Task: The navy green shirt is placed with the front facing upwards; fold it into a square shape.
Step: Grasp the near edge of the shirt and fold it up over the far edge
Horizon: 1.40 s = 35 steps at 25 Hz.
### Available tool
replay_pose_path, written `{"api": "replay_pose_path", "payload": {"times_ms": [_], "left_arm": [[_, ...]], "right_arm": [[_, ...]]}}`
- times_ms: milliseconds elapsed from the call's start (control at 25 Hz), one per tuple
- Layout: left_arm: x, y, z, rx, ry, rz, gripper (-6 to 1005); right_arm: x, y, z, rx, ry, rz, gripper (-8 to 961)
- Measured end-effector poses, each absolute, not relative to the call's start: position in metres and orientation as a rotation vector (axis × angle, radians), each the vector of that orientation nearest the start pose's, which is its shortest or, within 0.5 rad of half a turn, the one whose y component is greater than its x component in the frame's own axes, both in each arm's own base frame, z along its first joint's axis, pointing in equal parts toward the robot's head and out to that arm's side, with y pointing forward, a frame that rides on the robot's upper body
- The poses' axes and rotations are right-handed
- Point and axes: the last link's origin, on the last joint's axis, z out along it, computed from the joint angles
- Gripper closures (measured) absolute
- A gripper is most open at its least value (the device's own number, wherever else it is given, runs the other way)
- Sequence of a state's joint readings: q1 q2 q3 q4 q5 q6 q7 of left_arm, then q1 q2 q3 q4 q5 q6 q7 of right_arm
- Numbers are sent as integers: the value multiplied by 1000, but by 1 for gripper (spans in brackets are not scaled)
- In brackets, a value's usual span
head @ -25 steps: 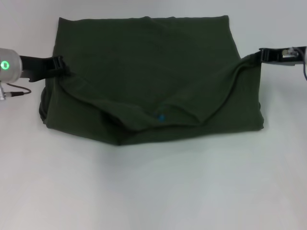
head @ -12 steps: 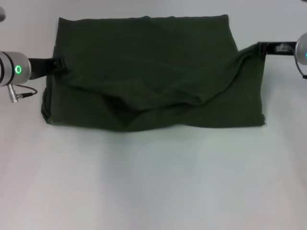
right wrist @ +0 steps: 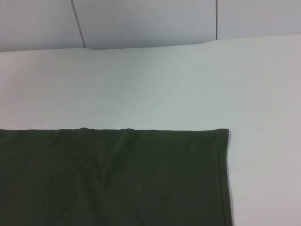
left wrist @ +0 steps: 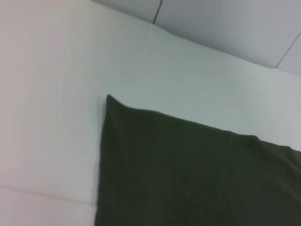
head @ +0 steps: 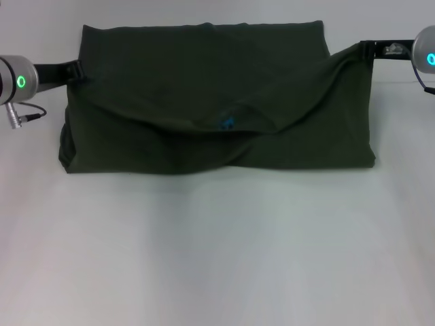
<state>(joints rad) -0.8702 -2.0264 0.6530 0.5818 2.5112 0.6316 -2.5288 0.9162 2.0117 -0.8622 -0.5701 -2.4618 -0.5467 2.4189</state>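
while each side's jaws pinch a raised corner of the navy green shirt (head: 204,102), both arms reach inward.

The setting looks like a robot test bench in a lab or studio rather than a home. A plain white table (head: 217,258) fills the head view, a smooth, matte surface with only a dark green shirt (head: 204,81) lying on it. In the wrist views the tabletop runs back to a pale grey wall (right wrist: 150,21) made of flat panels, with thin dark seams (right wrist: 216,19) running between them and no windows, shelves or decoration. Metallic arm housings with glowing green and blue ring lights (head: 20,81) and an exposed cable (head: 27,115) at the table's edge add to the laboratory character. The light is even and diffuse.
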Motion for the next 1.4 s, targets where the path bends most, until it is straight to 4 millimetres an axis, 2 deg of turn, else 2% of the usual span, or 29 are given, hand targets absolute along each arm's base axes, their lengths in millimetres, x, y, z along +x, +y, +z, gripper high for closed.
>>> {"api": "replay_pose_path", "payload": {"times_ms": [440, 1000, 1400], "left_arm": [[-256, 487, 46, -1735, -1312, -367, 993], [-256, 488, 51, -1695, -1324, -404, 993], [-253, 487, 45, -1742, -1273, -368, 992]], "right_arm": [[219, 507, 37, -1875, 1037, 236, 828], [200, 515, 34, -1899, 991, 241, 815], [203, 514, 30, -1918, 961, 198, 806]]}}
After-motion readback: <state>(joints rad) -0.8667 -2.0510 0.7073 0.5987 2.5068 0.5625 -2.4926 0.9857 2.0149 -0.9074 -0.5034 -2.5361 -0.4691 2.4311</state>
